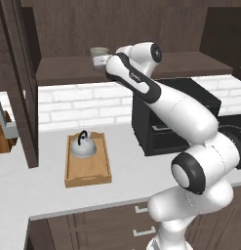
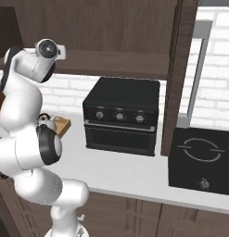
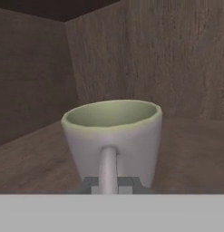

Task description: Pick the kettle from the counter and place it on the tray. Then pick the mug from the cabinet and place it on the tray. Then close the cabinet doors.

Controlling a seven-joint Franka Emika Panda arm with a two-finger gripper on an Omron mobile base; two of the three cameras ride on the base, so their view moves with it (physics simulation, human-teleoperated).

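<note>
From the left base view I have the arm reaching up into the cabinet (image 1: 68, 68), its hand at the mug (image 1: 99, 54) on the shelf. The kettle (image 1: 83, 145) already sits inside the tray (image 1: 88, 179) on the counter (image 1: 24, 188), so I judge the first step done and the mug pick under way. One cabinet door (image 1: 22, 83) stands swung out at the left, which is what gives me access to the shelf. There are a few small dark marks on the forearm, too small for me to read.

From the right base view the arm rises at the left and the wrist is turned in toward the shelf. A black countertop oven (image 2: 121, 115) sits mid-counter with three knobs on its front; any markings there are too small to read. Right of it, an open cabinet door edge (image 2: 178, 78) with its silver bar handle (image 2: 197, 69), then a dark cooktop (image 2: 201, 159). A bit of the kettle and a tray corner peek out beside the arm.

In the hand view the mug fills the middle, upright on the shelf, its handle (image 3: 108, 168) pointing straight at me. The gripper (image 3: 109, 185) is pinched nearly closed around that handle, fingertips (image 3: 90, 183) either side of it, a sensible hold for lifting it out. No printing on the mug.
</note>
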